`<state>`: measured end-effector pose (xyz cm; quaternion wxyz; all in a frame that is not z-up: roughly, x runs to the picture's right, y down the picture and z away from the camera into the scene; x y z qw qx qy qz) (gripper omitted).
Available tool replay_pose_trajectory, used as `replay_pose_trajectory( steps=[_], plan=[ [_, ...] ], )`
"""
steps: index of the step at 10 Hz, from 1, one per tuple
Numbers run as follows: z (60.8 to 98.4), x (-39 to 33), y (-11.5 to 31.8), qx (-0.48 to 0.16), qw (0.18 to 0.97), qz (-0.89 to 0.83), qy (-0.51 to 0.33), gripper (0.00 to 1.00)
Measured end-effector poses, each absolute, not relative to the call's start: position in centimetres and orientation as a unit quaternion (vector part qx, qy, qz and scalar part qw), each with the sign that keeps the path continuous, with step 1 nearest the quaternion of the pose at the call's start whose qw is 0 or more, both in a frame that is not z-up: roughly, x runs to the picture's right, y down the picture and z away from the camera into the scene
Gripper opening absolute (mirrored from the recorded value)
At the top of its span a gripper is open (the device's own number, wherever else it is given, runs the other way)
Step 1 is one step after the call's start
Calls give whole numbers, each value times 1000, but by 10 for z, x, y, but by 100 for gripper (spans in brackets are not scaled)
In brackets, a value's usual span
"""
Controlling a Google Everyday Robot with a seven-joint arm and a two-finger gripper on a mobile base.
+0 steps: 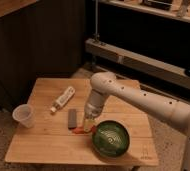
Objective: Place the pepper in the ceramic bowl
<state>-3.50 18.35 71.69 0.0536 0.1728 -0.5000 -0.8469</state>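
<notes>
Claw (pixel 89 126) (pointing down) holding pepper (pixel 79 130) beside ceramic bowl (pixel 111 139).

White rounded arm, dark-dotted shell, pale hand (pixel 90 125)

Your pale matt wooden tabletop (pixel 38 145) shows grain. At its five o'clock, the tool (pixel 90 123) sits beside the round dark green ceramic bowl (pixel 111 139), glossy; at nine o'clock, a translucent white plastic cup (pixel 23 115).

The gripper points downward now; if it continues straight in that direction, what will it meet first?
The gripper holds the pepper, beside the ceramic bowl's left rim. Going straight down, it would probably bring the pepper down onto the bowl's rim or the wooden table, though depth is unclear.
</notes>
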Motion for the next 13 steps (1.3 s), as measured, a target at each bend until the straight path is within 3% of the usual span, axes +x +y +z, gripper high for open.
replay_pose_trajectory(
  steps=[2, 3, 6, 7, 9, 10, 13],
  plan=[
    [718, -26, 189, 175, 57, -849, -496, 27],
    [717, -22, 187, 178, 58, -851, -492, 41],
    [714, 3, 182, 176, 64, -853, -486, 62],
    [712, 15, 183, 177, 64, -855, -483, 65],
    [704, 36, 176, 177, 61, -859, -476, 56],
    [699, 36, 173, 175, 50, -860, -476, 43],
    [679, 29, 165, 171, 34, -863, -475, 18]
  ],
)
